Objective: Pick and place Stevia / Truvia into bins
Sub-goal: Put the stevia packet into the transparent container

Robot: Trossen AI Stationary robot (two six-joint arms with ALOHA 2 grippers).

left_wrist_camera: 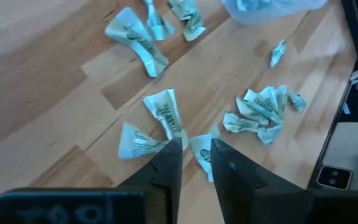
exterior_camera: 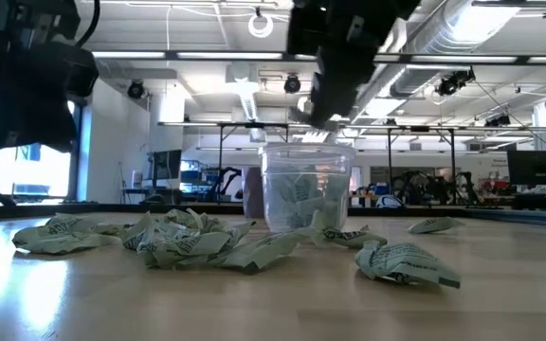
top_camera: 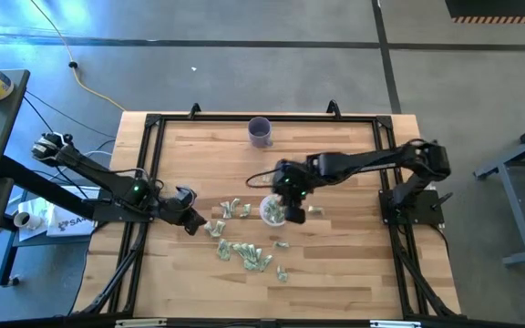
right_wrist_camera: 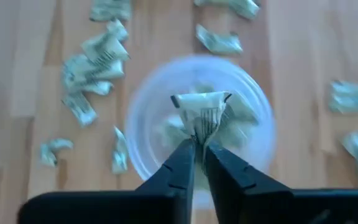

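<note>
Several crumpled pale green and white Stevia sachets (top_camera: 244, 251) lie loose on the wooden table, in front of and beside a clear round cup (top_camera: 272, 211) that holds more of them (exterior_camera: 301, 199). My right gripper (right_wrist_camera: 199, 152) hangs just above the cup's mouth (right_wrist_camera: 148, 93), shut on one sachet (right_wrist_camera: 201, 112). My left gripper (left_wrist_camera: 196, 155) is open at the left end of the pile (top_camera: 192, 225), raised off the table. A sachet (left_wrist_camera: 201, 149) lying on the wood shows in the gap between its fingertips. My right gripper pinches one end of a crumpled sachet (right_wrist_camera: 200, 134) between its two fingertips. The fingers slant downward from the table's right side. The sachet's other end fans out beyond the tips, lifted clear and over the open cup.
An opaque purple cup (top_camera: 260, 132) stands near the far edge, at the middle. A black frame rail (top_camera: 153, 123) runs around the tabletop. A single sachet (top_camera: 315, 211) lies right of the clear cup. Bare wood lies along the near edge (top_camera: 335, 292).
</note>
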